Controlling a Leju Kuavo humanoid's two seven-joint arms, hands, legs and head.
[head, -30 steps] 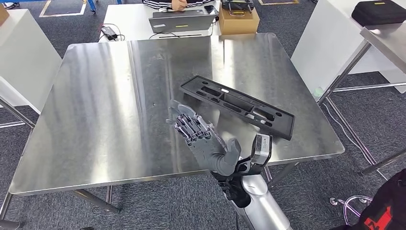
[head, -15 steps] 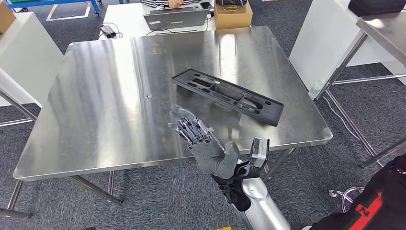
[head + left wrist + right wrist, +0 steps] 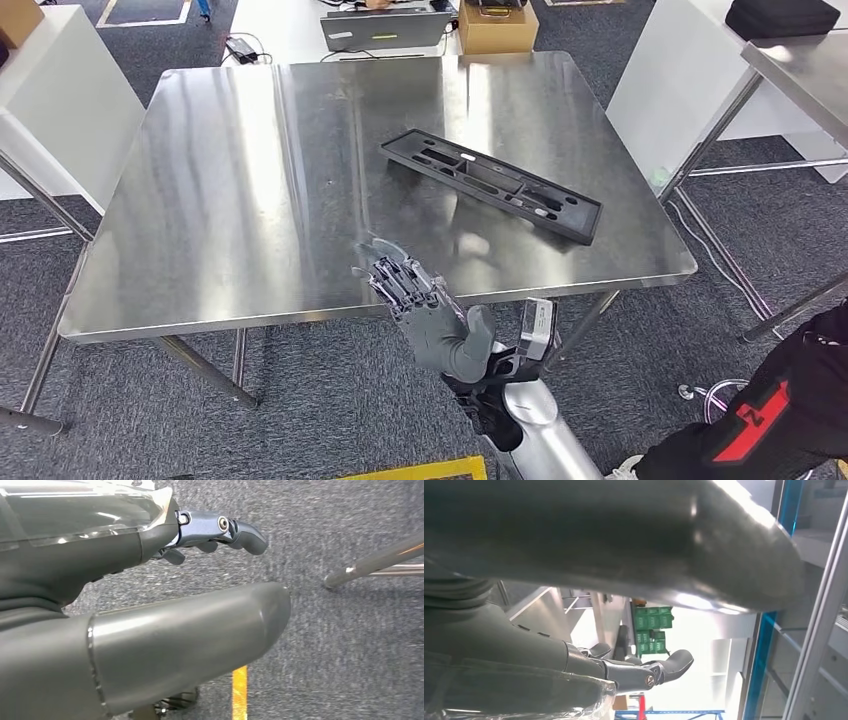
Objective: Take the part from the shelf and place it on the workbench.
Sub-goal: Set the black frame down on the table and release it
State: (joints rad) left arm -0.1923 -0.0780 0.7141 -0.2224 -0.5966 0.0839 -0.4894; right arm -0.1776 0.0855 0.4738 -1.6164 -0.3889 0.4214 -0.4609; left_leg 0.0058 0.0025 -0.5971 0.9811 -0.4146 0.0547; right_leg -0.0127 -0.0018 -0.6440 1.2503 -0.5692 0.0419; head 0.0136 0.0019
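Note:
The part, a long black plastic tray-like frame with several cut-outs, lies flat on the steel workbench, towards its right side. My right hand is raised just off the bench's front edge, fingers stretched and spread, holding nothing and well short of the part. In the right wrist view the right hand has nothing between thumb and fingers. My left hand hangs over grey carpet, its fingers apart from the thumb and empty.
Behind the bench stand a laptop and a cardboard box on a white table. At the right stands another steel table with a black bag. A person's black and red leg is at lower right.
The whole picture has shifted, so the camera has moved back from the bench. My right hand, once over the bench top, is now at its front edge. The part lies where it was.

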